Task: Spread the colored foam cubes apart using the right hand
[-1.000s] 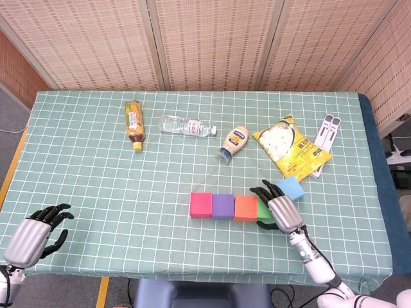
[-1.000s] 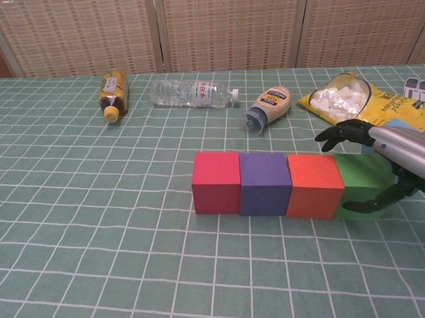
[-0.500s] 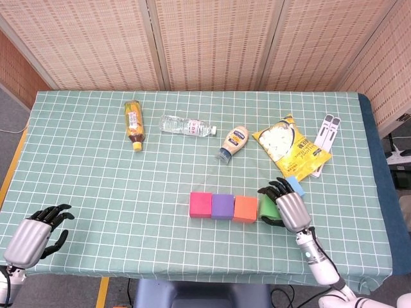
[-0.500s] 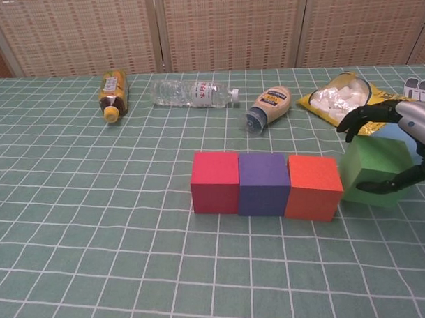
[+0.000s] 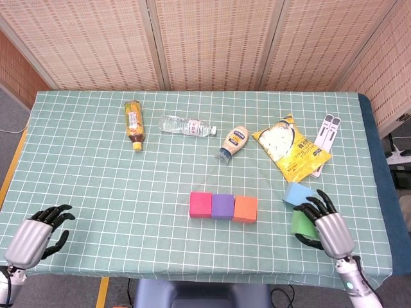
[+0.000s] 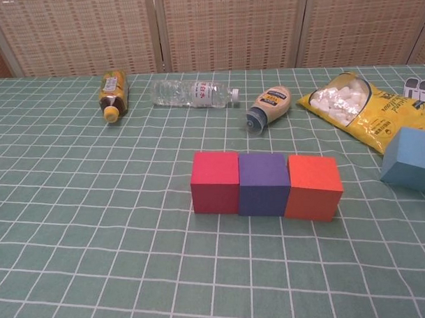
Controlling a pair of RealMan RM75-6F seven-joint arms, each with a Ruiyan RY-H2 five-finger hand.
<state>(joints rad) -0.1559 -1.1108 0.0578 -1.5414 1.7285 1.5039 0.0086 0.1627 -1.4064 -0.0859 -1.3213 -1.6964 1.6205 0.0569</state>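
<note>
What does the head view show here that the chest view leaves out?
Only the head view shows the right hand gripping the green cube, and the left hand at the table's near left edge holding nothing. The chest view shows nothing the head view lacks; it only gives a closer look. Both show the pink cube, purple cube and orange cube in a touching row, plus the blue cube.

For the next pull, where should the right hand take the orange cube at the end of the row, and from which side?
Probably from its free right side. The orange cube touches the purple cube on its left, so that face is blocked. The right face plus front and back faces are clear; the right hand, now holding the green cube, could wrap thumb and fingers front-to-back and drag rightward.
</note>
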